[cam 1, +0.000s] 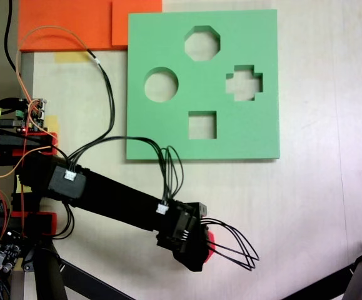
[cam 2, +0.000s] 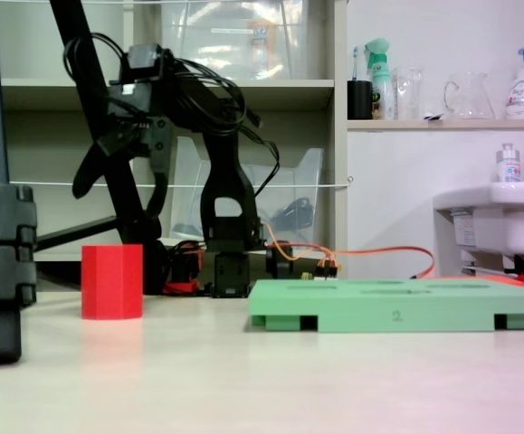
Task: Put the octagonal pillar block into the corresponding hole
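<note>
1. Block: the octagonal pillar block (cam 2: pixel 112 281) stands upright on the desk (cam 2: pixel 262 380), well left of the green board (cam 2: pixel 397 307).
2. The arm reaches out above it; the tool (cam 2: pixel 94 176) hangs over the block, apart from it, its jaws unreadable.
3. The corresponding hole (cam 1: pixel 202 43) lies empty at the board's far edge.

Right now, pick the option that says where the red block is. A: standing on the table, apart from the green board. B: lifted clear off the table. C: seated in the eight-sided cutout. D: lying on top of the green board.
A: in a fixed view the red block stands upright on the table, with bare tabletop between it and the green board, whose eight-sided cutout shows only table through it.
</note>
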Motion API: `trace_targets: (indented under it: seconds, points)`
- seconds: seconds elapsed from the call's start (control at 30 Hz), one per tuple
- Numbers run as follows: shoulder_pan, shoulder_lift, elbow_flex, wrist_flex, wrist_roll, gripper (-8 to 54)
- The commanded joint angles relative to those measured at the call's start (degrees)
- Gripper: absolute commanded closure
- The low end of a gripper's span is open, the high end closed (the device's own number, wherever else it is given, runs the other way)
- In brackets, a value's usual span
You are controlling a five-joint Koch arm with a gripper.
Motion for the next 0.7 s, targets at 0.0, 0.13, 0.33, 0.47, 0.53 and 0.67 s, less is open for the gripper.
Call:
trace_targets:
  seconds: [0.0,0.13,0.33,0.47,0.53,0.67]
  points:
    - [0.26,0.18,-2.2,6.42,0.35,-6.7]
    - [0.88,-0.18,0.18,7.12,-0.53,-6.7]
    - [1.58,-2.11,1.76,6.42,-1.14,-6.8]
    - [1.93,-3.16,3.69,4.39,-1.32,-6.8]
    - [2.11,-3.43,5.62,2.64,-1.32,-6.7]
    - [2.9,-4.04,8.44,-0.53,-2.37,-6.7]
